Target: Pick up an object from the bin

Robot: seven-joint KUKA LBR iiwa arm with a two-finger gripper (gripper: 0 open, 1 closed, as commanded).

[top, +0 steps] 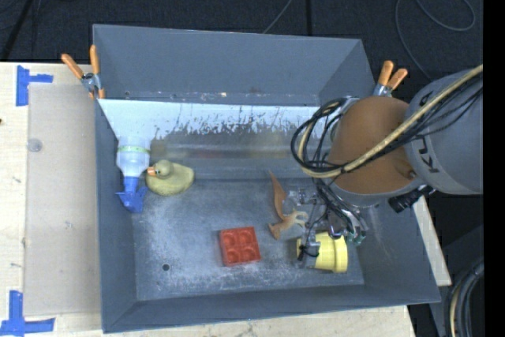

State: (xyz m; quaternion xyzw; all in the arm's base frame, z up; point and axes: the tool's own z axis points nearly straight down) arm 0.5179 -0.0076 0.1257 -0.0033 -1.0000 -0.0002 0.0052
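Observation:
My gripper (330, 221) reaches down into the bin's right front part, under the arm's orange cover. Just below it lies a yellow cylinder-shaped thing with a black end (329, 254), close to or touching the gripper's tip. Immediately to the gripper's left is a brown, thin, bent piece (282, 211), partly behind the gripper's metal parts. A red square brick (238, 245) lies flat on the floor further left.
A yellow rubber duck (169, 178) sits by the left wall, next to a pale blue and white bottle-like thing (131, 174). The bin's right wall is close behind the gripper. Black cables loop off the arm above the gripper.

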